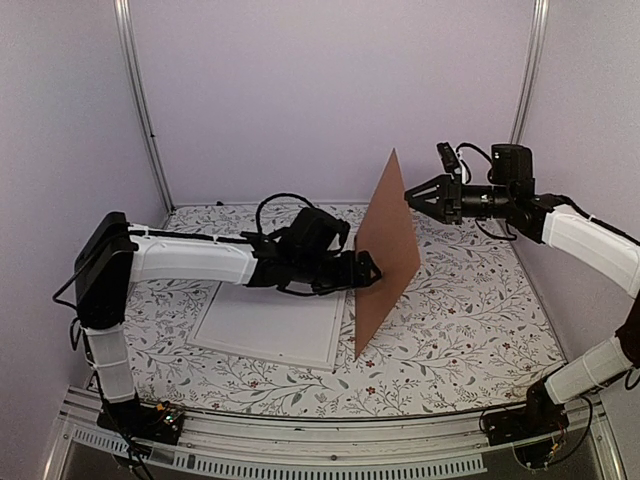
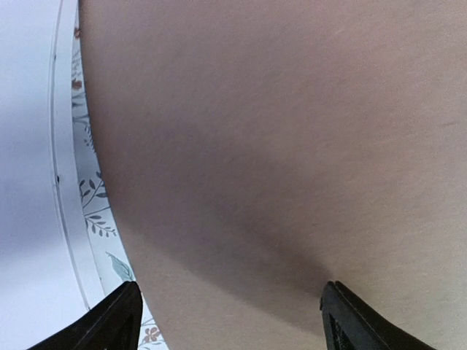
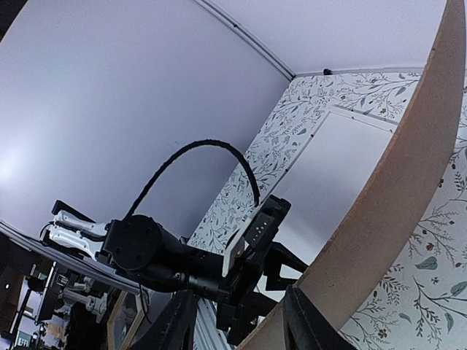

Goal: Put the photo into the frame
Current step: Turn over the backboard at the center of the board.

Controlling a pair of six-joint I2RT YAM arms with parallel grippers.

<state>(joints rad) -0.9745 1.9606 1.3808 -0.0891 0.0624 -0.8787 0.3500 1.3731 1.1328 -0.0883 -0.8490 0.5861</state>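
A brown hardboard backing panel stands on edge in the middle of the table. The white frame lies flat to its left; its inside looks plain white, and I cannot tell whether the photo lies in it. No landscape picture shows anywhere. My left gripper is open, its fingertips against the panel's left face, which fills the left wrist view. My right gripper is open at the panel's upper right edge. The frame also shows in the left wrist view and the right wrist view.
A floral cloth covers the table. Pale walls with metal corner posts close in the back and sides. My left arm stretches low over the frame's far side.
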